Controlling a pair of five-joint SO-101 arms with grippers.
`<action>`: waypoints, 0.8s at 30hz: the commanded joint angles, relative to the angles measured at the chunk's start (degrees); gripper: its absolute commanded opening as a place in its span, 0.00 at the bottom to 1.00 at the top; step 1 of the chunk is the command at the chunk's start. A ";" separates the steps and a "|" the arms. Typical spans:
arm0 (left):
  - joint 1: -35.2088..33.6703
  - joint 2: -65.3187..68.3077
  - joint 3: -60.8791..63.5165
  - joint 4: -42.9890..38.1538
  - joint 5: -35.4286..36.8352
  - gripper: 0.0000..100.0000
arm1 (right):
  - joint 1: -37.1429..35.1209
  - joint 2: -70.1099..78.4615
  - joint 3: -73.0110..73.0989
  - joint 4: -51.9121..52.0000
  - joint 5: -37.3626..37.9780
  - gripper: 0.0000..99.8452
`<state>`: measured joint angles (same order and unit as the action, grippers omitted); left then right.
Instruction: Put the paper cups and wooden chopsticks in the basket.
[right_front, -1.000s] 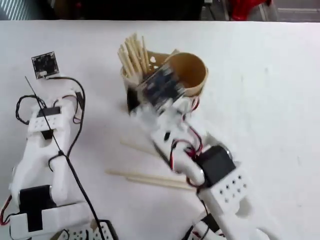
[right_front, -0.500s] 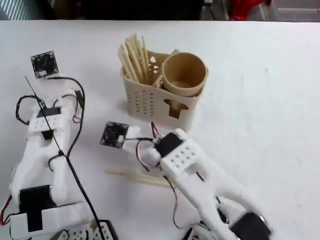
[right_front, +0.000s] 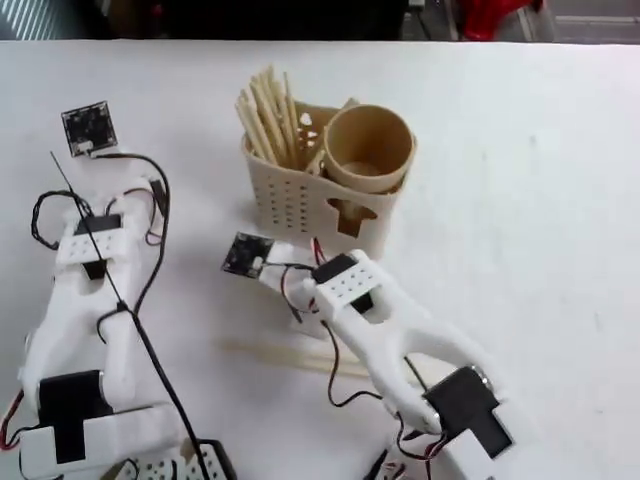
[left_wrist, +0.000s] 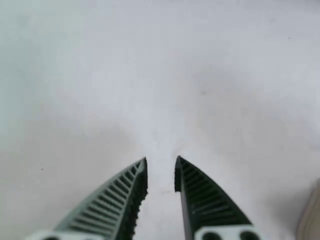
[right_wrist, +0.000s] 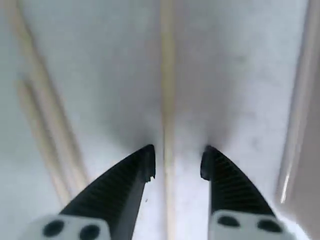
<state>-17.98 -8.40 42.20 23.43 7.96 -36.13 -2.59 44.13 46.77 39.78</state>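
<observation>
Chopstick (right_wrist: 167, 75) lying flat on the table (right_front: 520, 200) just before the basket (right_front: 300, 205) runs lengthwise through the gap between the part-open, empty jaws of the right arm (right_front: 400, 330), which straddle it, while the left arm (right_front: 90, 290), jaws barely parted and empty, sits well apart.

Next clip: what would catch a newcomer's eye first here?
The perforated basket at centre, already holding a bundle of wooden chopsticks and a paper cup. In front of it, the right gripper hangs low, jaws open astride one loose chopstick on the table.
</observation>
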 joint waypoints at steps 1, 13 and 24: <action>0.31 -0.31 -0.35 -0.97 -0.44 0.11 | 0.57 0.22 -1.23 -0.48 0.70 0.09; 0.31 -0.31 -0.35 -1.23 -0.44 0.11 | 0.75 -9.54 2.73 -0.04 0.18 0.02; 0.40 -0.31 -0.35 -1.23 -0.44 0.11 | 0.48 -48.04 10.11 7.16 -4.57 0.02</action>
<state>-17.98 -8.40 42.20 23.43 7.96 -35.69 -40.84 55.56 50.73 35.74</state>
